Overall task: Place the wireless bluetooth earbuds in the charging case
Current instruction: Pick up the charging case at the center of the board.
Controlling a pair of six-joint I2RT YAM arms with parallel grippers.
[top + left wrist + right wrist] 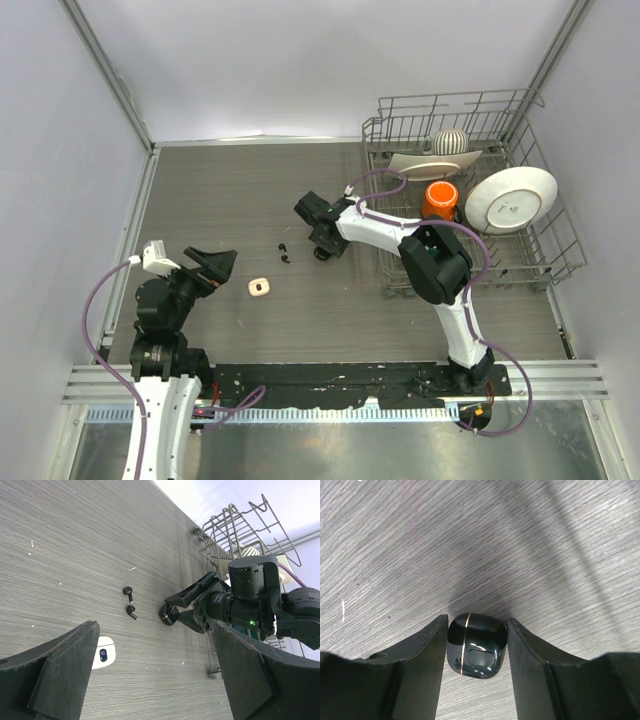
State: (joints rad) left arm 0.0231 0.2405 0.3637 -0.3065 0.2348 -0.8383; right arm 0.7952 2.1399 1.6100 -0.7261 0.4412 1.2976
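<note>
A black charging case [476,647] with a gold line lies closed on the grey table between my right gripper's [477,630] fingers, which touch both its sides. In the top view the case [322,253] is at the right gripper [324,248] near the table's middle. Two black earbuds [285,252] lie just left of it; the left wrist view shows them [129,601] and the case [169,614]. A white case [260,288] lies nearer the left arm and shows a small lit display [102,654]. My left gripper [222,268] is open and empty. The white earbuds are not in view.
A wire dish rack [380,125] stands at the back right with a white plate [510,198], an orange cup [440,198] and a striped mug [449,140]. Its front left corner is to the right of the right gripper's fingers. Grey walls close in the table.
</note>
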